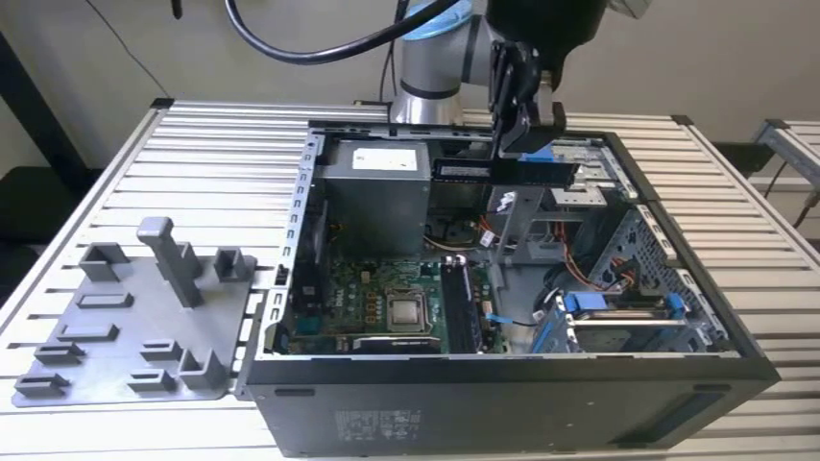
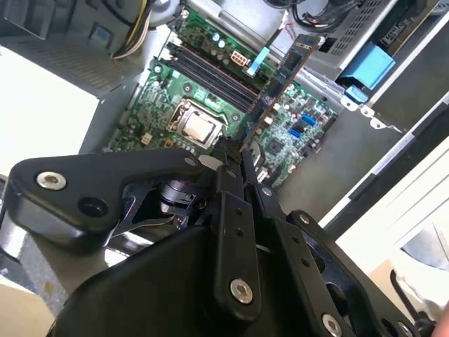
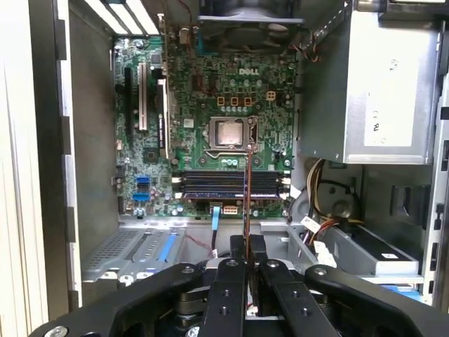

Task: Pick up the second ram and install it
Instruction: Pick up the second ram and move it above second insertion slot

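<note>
Closest to the lens in both wrist views is the gripper point(image 3: 247, 247). Its black fingers point(image 3: 230, 288) are pressed together on the ram point(image 3: 247, 189) near its middle, and the ram juts out from them as a thin edge-on line. So the pick is done, and the ram is held in the air over the open case point(image 1: 513, 394). It is not seated. Its long side runs across the slots point(image 3: 231, 184) rather than along them, so I judge that lining it up and pressing it home are left.

The exterior view gives the height that the wrist views hide. There the ram point(image 1: 468, 170) hangs level at about the case's upper rim, near the power supply point(image 1: 372, 197) and well above the board point(image 1: 372, 307). That view also shows the grey tray point(image 1: 129, 317) of holders on the table point(image 1: 218, 125), beside the case at the exterior view's left.

The second wrist view shows the ram's flat face point(image 2: 280, 81), dark with a row of chips. The first wrist view shows its edge crossing the slots, with its tip near the socket point(image 3: 228, 132).
</note>
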Tool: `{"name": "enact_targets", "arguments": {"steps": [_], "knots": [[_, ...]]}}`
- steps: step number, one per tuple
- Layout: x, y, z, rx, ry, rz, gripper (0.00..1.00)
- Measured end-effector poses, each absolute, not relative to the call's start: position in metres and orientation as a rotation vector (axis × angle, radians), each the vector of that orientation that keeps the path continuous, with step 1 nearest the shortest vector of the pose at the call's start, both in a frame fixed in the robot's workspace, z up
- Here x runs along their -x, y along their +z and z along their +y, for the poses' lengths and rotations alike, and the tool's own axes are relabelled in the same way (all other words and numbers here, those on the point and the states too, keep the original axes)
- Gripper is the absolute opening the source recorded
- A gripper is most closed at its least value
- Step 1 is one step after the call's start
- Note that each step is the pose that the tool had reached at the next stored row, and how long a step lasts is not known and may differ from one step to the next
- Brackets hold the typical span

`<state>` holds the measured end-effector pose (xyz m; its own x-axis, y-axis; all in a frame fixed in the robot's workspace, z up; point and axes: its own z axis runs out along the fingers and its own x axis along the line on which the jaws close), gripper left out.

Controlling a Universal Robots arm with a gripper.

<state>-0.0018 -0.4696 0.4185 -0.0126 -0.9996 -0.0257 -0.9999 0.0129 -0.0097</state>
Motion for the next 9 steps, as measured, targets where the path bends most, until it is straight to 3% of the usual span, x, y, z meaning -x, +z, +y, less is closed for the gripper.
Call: {"name": "enact_targets", "arguments": {"steps": [9], "knots": [[0.002, 0.418, -0.453, 2.190, 0.017, 2.218, 0.14]]}}
